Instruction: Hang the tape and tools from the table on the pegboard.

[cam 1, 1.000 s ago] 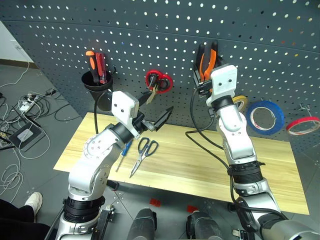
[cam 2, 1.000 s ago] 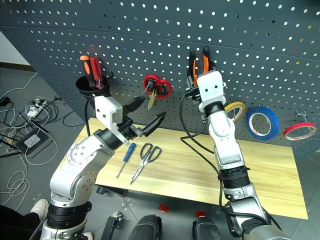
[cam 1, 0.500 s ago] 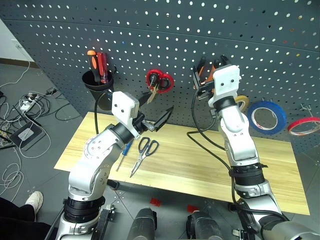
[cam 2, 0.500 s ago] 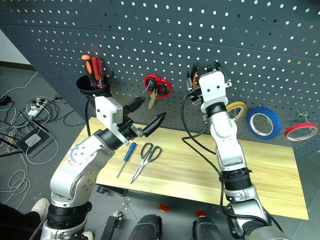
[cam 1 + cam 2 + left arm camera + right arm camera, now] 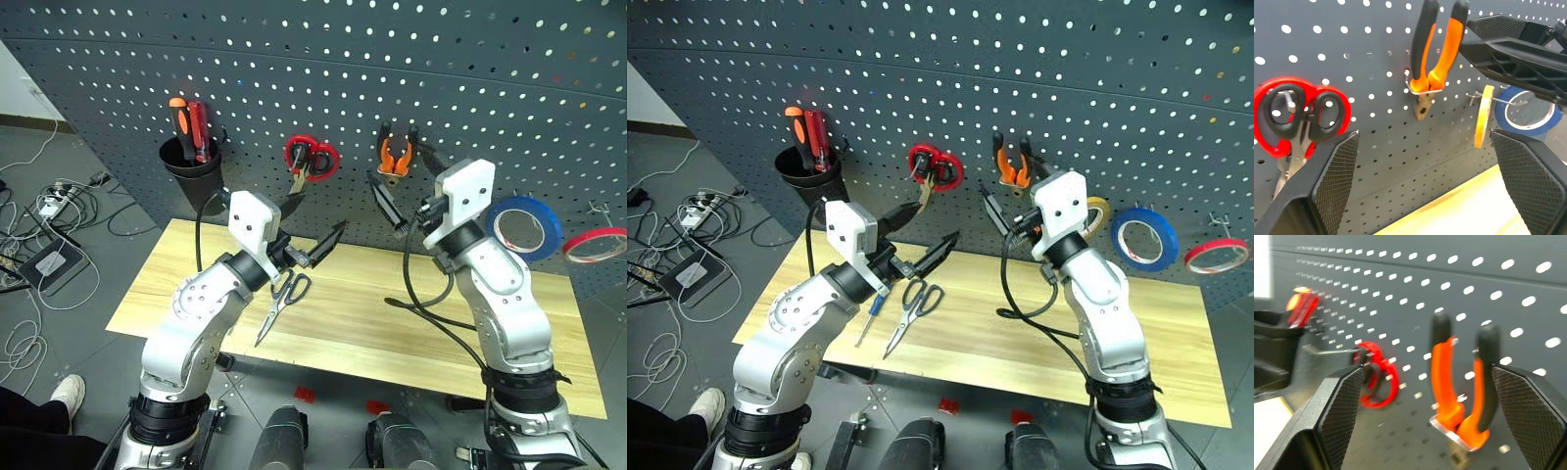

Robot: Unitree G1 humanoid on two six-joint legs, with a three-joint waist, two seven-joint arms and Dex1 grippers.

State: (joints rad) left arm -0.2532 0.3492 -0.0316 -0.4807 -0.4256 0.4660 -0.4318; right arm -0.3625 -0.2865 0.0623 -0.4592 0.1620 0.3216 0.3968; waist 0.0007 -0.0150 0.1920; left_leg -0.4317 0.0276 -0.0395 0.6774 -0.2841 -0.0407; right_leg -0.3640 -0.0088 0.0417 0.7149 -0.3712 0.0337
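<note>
The pliers (image 5: 395,154) with orange-and-black handles hang nose down from a hook on the dark grey pegboard (image 5: 294,59). My right gripper (image 5: 402,182) stands open just in front of and below them, holding nothing. The blue tape (image 5: 524,227) hangs on the board to its right. Metal scissors (image 5: 279,302) with dark handles and a small blue-handled screwdriver (image 5: 870,315) lie on the wooden table (image 5: 392,323). My left gripper (image 5: 319,219) hovers open and empty above the scissors.
A black cup (image 5: 191,166) holding an orange and a red screwdriver hangs at the board's left. Red-handled scissors (image 5: 312,159) hang beside it. A yellow roll (image 5: 1100,208) and a thin red roll (image 5: 596,245) also hang. Cables (image 5: 49,206) lie on the floor at left.
My right gripper has opened off the pliers and drawn back and down from the pegboard, leaving them on the hook. The left gripper has barely moved.
</note>
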